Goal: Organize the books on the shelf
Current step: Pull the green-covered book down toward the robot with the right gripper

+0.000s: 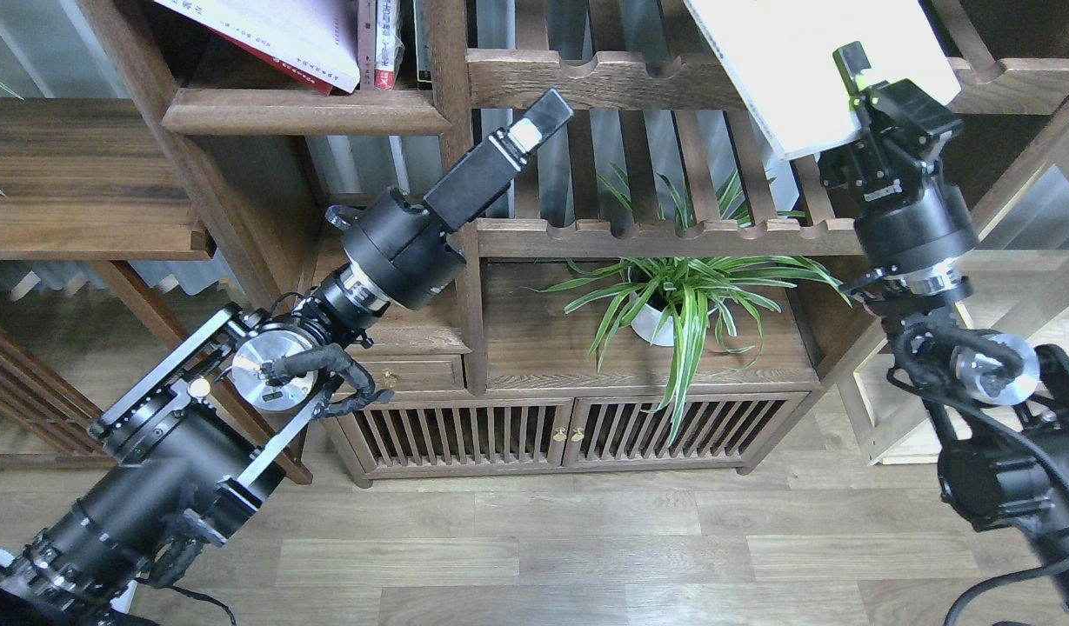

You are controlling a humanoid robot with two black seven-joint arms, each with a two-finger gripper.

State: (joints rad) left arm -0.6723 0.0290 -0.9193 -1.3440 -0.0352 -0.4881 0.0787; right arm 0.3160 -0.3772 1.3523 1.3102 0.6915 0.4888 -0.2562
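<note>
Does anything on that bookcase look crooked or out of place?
Yes. On the shelf at top left, the books lie slanted, not upright. The right hand holds a white book tilted before the slatted rack.

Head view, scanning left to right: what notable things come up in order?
Leaning books on the shelf → left gripper → potted spider plant → white book clamped by the right gripper.
</note>
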